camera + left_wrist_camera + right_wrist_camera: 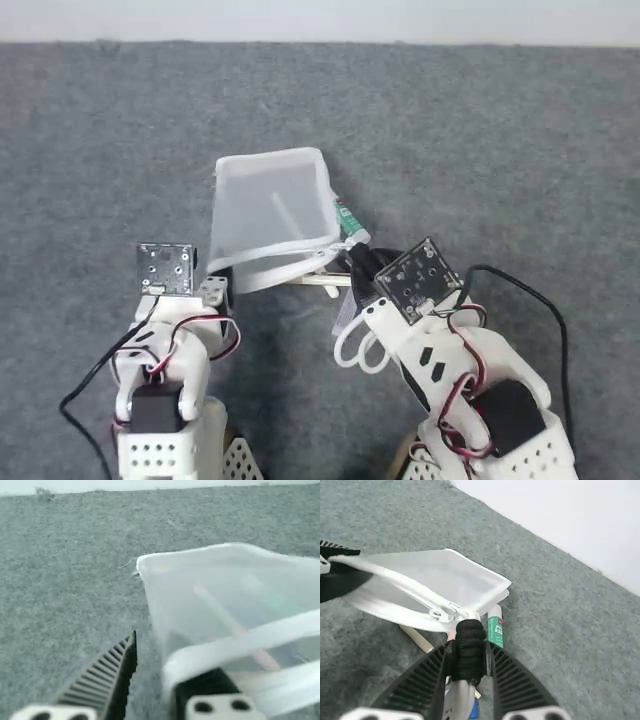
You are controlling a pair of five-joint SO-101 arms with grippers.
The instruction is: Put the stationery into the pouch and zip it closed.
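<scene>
The translucent white pouch (268, 205) lies mid-table with its mouth toward the arms, and a thin pen (227, 622) shows through its wall. My left gripper (218, 282) is closing at the pouch's near left corner. One finger (207, 687) sits under the rim strip and the other finger (107, 675) is outside above the carpet. My right gripper (468, 649) is shut on a black-wrapped part of a white cord (358, 345), just short of the zipper pull (440, 613). A green glue stick (495, 628) and a wooden stick (416, 636) lie by the mouth.
Grey carpet (500, 150) covers the table, with open room behind and to both sides of the pouch. A white wall (580, 515) bounds the far edge. A black cable (540, 300) loops beside the right arm.
</scene>
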